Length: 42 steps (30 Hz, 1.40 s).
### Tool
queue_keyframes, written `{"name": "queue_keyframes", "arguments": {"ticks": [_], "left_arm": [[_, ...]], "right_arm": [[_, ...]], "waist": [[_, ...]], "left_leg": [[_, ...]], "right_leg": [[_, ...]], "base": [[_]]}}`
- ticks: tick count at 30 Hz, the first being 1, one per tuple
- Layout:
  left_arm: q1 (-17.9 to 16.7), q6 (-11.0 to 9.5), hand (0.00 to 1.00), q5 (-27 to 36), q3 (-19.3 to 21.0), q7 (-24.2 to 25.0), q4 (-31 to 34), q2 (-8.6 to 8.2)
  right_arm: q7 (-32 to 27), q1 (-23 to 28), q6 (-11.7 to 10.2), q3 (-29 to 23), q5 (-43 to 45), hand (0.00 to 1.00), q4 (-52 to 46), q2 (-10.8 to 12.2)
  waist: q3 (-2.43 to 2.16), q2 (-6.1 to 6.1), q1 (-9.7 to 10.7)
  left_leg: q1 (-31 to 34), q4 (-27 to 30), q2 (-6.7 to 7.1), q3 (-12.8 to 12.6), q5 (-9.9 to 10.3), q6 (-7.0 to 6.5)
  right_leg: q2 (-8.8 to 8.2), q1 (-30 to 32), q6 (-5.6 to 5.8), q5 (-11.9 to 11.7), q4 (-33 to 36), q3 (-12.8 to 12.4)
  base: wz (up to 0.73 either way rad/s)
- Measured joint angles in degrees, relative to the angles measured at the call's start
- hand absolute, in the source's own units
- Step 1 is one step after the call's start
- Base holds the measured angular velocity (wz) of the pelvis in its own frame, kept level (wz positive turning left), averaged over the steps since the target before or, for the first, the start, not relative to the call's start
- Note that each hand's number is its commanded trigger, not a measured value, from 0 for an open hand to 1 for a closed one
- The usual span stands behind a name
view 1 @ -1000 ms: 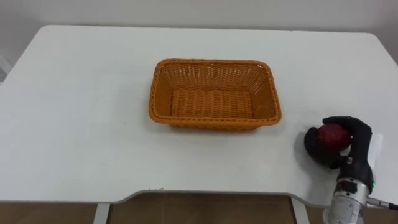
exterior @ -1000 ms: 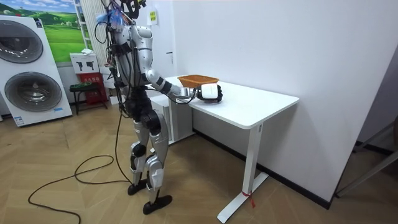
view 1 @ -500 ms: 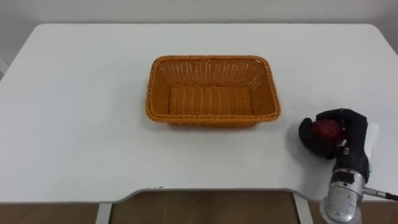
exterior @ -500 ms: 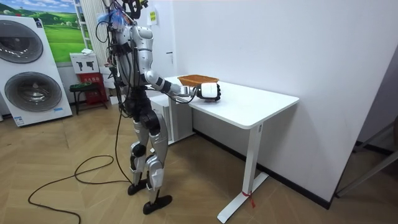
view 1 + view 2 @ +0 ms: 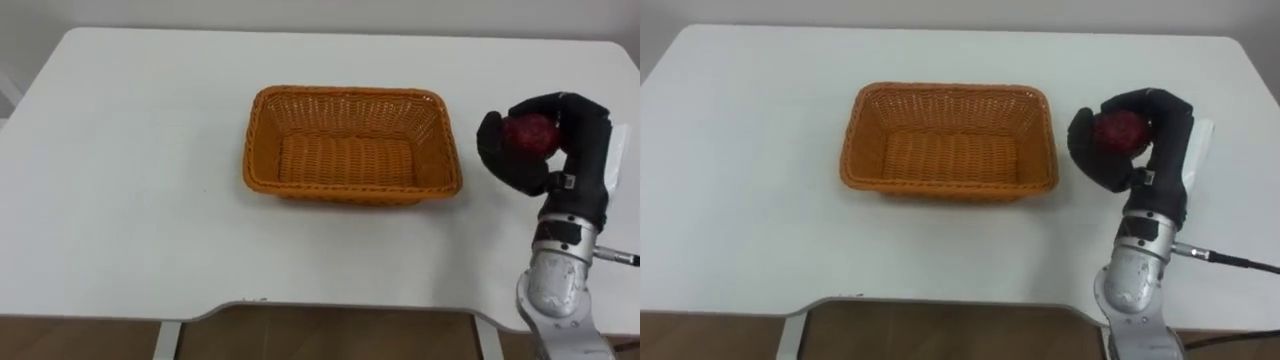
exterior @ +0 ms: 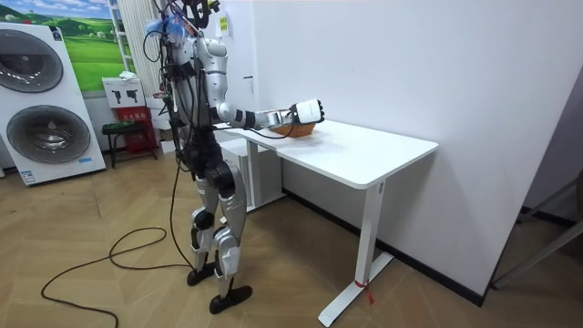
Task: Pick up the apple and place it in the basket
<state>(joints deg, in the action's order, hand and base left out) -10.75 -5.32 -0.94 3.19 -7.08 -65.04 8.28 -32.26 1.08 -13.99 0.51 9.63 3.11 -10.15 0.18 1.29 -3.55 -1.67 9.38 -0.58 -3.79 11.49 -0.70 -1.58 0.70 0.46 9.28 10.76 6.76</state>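
Room view: the robot stands on a wooden floor (image 6: 118,273) at the long side of a white table (image 6: 364,155) set against a white wall (image 6: 410,64). Its right arm reaches out over the tabletop. Well behind the arm, at the room view's left, stand two washing machines (image 6: 41,100) under a landscape poster (image 6: 91,46).

The right hand (image 6: 310,110) is held up clear of the table. An orange woven basket (image 6: 299,130) sits just below and beyond it.

From the head, the left eye view looks straight down on the table (image 5: 140,180), which is plain white and spreads wide to the hand's left. The right hand (image 5: 575,140) wears a black glove, and its fingers and thumb are curled round a dark red apple (image 5: 528,132). The apple sits in the hollow of the grip, above the tabletop. The basket (image 5: 345,160) lies just to the hand's left, close but apart from it, with its woven floor bare. The table's near edge runs below the wrist, with brown floor past it.

Looking down, the eye views give the inside of the basket and the red of the apple between the fingers. From the side, the room view gives the hand's height over the table and the room about the robot.

The right eye view has the same hand (image 5: 1165,130) and apple (image 5: 1118,130).
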Motion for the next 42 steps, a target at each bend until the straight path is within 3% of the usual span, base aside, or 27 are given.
{"name": "queue_keyframes", "arguments": {"ticks": [9, 14, 23, 26, 42], "left_arm": [[0.65, -0.01, 0.00, -0.03, -0.13, 0.79, -0.03, 0.00], [1.23, 0.05, 0.00, -1.44, -0.13, 0.94, 0.29, 0.18], [1.53, 0.60, 0.00, -1.88, -1.24, 1.10, 0.98, 0.21], [1.52, 0.96, 0.00, -1.81, -1.36, 1.09, 1.00, 0.13], [2.55, 2.43, 0.00, -2.05, -1.40, 1.09, 1.51, -0.51]], "right_arm": [[3.62, -3.52, 0.95, 0.77, -0.04, 1.00, -2.62, -0.29], [8.89, -5.41, 3.18, 5.24, -0.01, 1.00, -4.23, -1.61], [16.05, -7.72, 4.63, 8.64, -0.07, 1.00, -4.06, -1.73], [17.94, -7.59, 6.44, 10.35, 0.13, 0.00, -3.75, -1.11], [20.72, -7.58, 7.50, 12.46, 1.99, 0.00, -3.59, -0.86]], "waist": [[0.33, 0.69, -0.19], [0.18, 1.55, -1.88], [0.26, 1.53, -3.86], [0.40, 1.31, -4.19], [0.51, 0.71, -4.70]], "left_leg": [[0.60, 0.20, 0.02, 0.77, -0.01, 0.01], [1.28, 0.27, 0.02, 0.80, -0.01, 0.01], [1.50, 0.26, 0.07, 2.12, -0.01, 0.01], [1.54, 0.24, 0.10, 2.12, -0.01, 0.01], [2.05, 0.30, 0.21, 2.56, -0.02, 0.00]], "right_leg": [[-0.12, 0.20, 0.00, 0.00, 0.05, 0.85], [-0.11, 0.85, -0.06, -0.05, 0.04, 0.89], [-0.19, 0.30, -0.05, -0.06, -0.44, 2.11], [-0.20, 0.21, -0.05, -0.06, -0.71, 2.10], [-0.26, 0.26, -0.05, -0.06, -1.01, 2.32]], "base": [[0.04], [0.00], [0.07], [0.00], [0.00]]}}
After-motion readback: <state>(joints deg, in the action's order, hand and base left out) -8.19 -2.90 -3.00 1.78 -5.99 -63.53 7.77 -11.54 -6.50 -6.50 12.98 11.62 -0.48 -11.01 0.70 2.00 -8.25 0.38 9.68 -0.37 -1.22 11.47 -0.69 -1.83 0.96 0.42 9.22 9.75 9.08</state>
